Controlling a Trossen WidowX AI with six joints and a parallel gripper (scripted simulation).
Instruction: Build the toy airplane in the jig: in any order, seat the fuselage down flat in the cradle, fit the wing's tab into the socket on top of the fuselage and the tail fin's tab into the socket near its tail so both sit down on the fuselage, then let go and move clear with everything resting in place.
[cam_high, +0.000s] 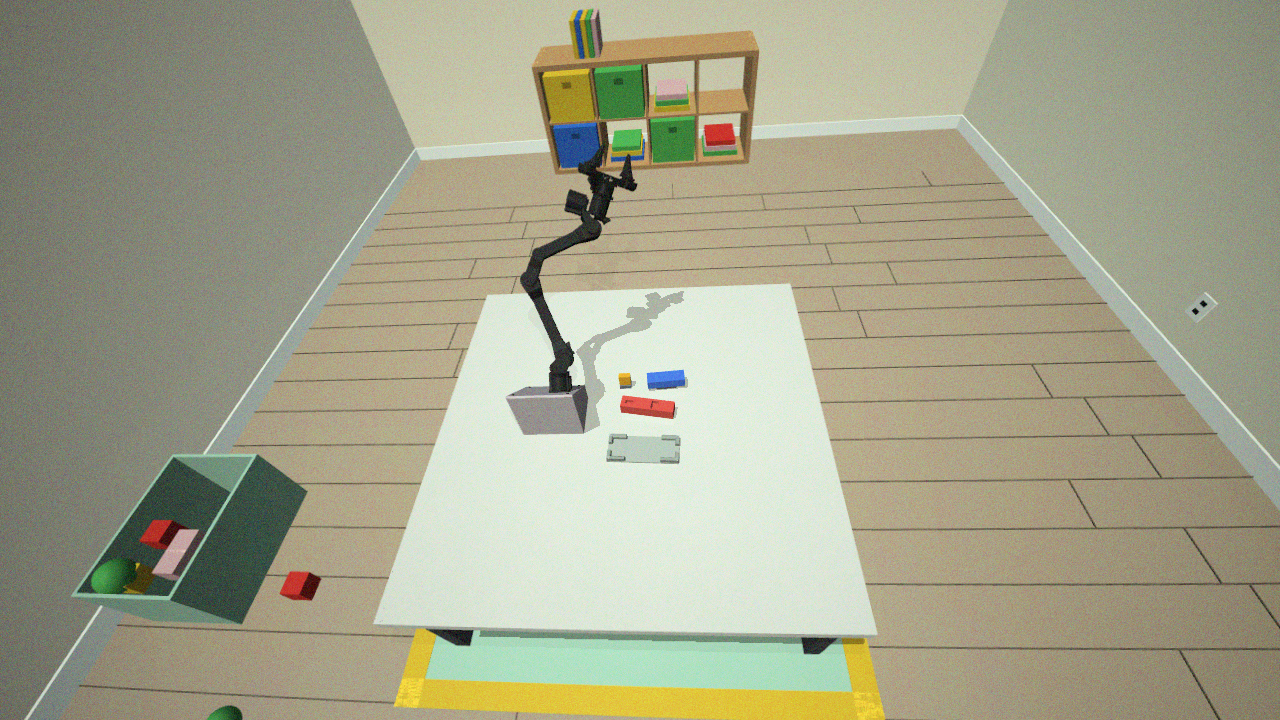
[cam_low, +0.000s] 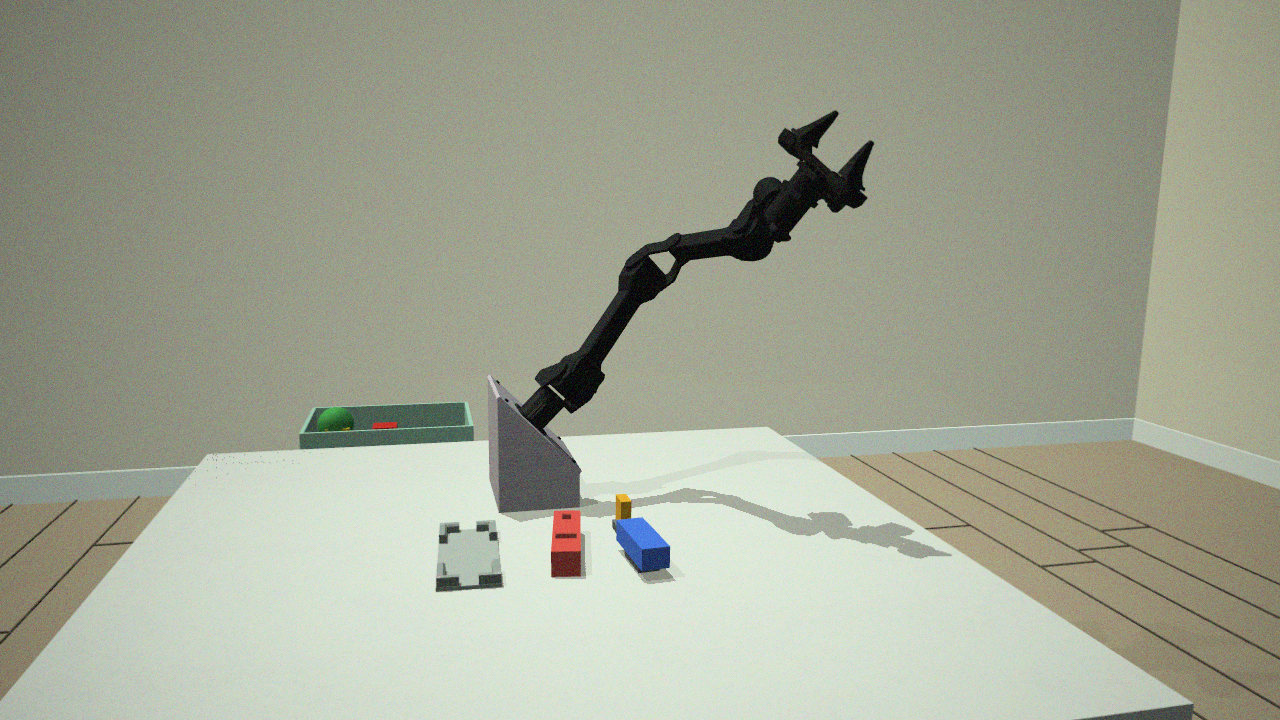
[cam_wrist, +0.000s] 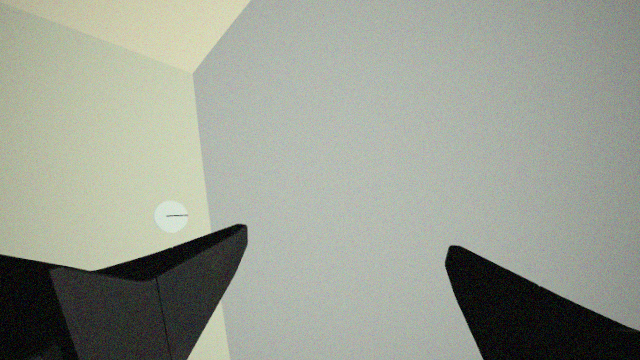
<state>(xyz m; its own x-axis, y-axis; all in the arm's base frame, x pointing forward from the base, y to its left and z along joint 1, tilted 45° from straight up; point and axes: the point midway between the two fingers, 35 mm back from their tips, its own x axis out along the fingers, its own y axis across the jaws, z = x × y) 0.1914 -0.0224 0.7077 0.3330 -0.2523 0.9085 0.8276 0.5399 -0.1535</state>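
The grey jig cradle lies on the table with no part in it. The red fuselage lies beside it, its two dark sockets facing up. The blue wing lies on the far side of the fuselage from the jig. The small orange tail fin stands near the wing, towards the arm's base. My gripper is open and empty, high in the air and far from all the parts.
The arm's grey wedge base stands on the white table near the jig and the parts. A green bin with toys stands on the floor beyond the table. A shelf stands at the back wall.
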